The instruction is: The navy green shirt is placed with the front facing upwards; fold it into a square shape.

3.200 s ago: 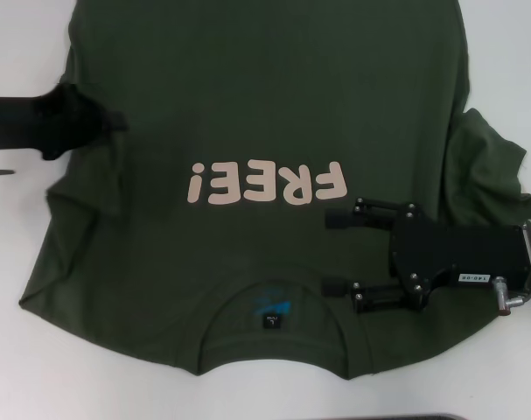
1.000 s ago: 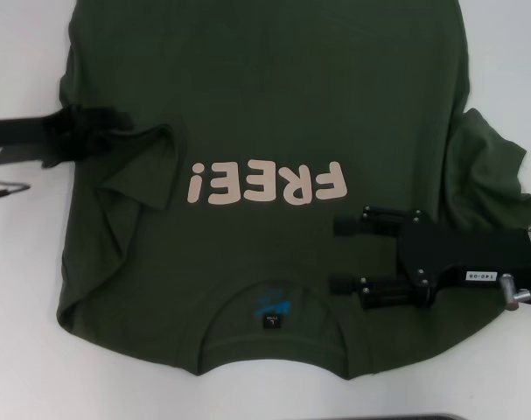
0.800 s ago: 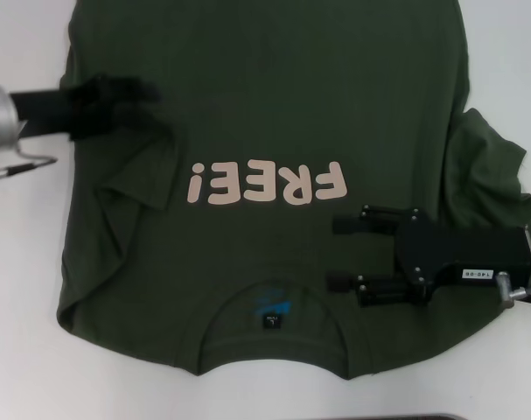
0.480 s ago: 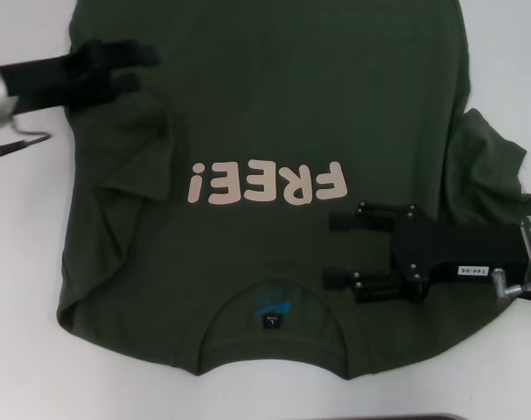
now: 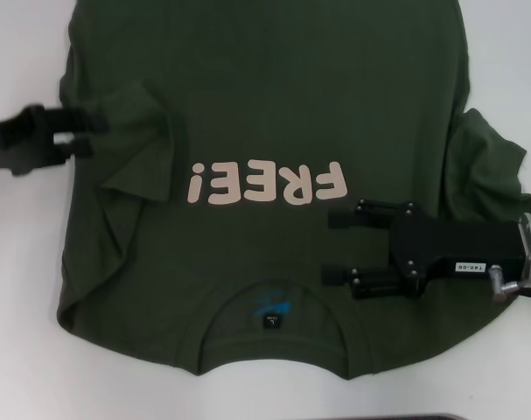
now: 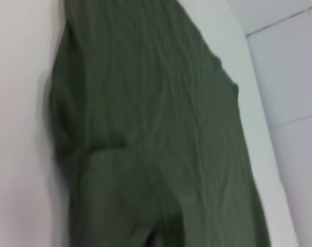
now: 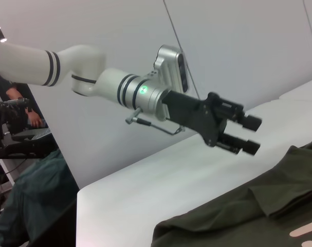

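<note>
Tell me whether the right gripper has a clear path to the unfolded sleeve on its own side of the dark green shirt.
Probably yes. The right gripper hangs open over the dark green shirt, and the sleeve lies flat beside that arm with nothing on it.

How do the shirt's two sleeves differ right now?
The left sleeve is folded inward onto the navy green shirt, beside the "FREE!" print; the right sleeve spreads outward on the table. The open left gripper hovers near one; the open right gripper is over the chest.
</note>
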Action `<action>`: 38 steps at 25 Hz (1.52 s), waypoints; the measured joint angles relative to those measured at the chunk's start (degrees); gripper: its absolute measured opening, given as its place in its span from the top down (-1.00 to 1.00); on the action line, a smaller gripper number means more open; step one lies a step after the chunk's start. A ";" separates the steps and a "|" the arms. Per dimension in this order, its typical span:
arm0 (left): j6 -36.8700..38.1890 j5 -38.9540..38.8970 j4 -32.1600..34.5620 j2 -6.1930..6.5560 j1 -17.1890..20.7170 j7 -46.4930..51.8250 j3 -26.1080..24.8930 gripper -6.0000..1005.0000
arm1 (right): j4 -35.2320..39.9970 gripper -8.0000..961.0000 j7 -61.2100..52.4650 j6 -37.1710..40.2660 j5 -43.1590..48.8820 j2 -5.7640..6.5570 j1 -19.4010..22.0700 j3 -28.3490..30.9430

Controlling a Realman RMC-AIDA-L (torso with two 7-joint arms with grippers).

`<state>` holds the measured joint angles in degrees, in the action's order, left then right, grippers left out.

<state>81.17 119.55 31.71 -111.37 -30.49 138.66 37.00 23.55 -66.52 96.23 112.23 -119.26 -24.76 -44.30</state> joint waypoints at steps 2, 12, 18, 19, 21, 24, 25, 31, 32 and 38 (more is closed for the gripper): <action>0.52 1.84 0.21 -0.05 0.14 0.19 1.27 -0.17 | 0.00 -0.86 0.00 0.00 0.00 0.00 -0.05 0.00; 0.24 5.17 1.26 -0.53 -0.14 0.43 3.68 -0.16 | 0.00 -0.86 0.00 0.38 0.00 0.00 0.19 0.00; -1.57 6.45 1.85 -0.58 0.05 0.23 3.66 -0.16 | 0.00 -0.86 -0.01 0.42 0.01 0.00 0.40 0.00; -1.73 6.78 1.90 -0.62 0.04 0.25 3.67 -0.16 | 0.00 -0.86 -0.01 0.43 0.00 0.00 0.41 0.00; -2.41 7.77 1.94 -0.90 -0.11 0.32 3.65 -0.16 | 0.00 -0.86 -0.01 0.43 0.01 0.00 0.40 0.00; -3.16 8.00 1.95 -1.26 -0.18 0.21 3.63 -0.16 | 0.00 -0.86 0.00 0.27 0.00 0.00 0.31 0.00; -3.25 8.01 1.95 -1.29 -0.20 0.21 3.63 -0.16 | 0.00 -0.86 -0.01 0.22 0.01 0.00 0.28 0.00; -3.59 8.06 1.89 -1.66 -0.27 0.38 3.60 -0.16 | 0.00 -0.85 -0.01 0.17 0.01 0.04 0.16 0.00; -3.62 8.07 1.95 -1.75 -0.27 0.38 3.60 -0.16 | 0.00 -0.85 -0.01 0.18 0.01 0.06 0.15 0.00; -4.44 8.07 1.95 -2.05 -0.37 0.49 4.50 -0.16 | 0.00 -0.85 -0.01 0.32 0.01 0.09 0.15 0.00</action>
<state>76.72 127.62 33.66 -113.42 -30.86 139.16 41.50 23.55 -66.53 96.56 112.23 -119.16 -24.61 -44.30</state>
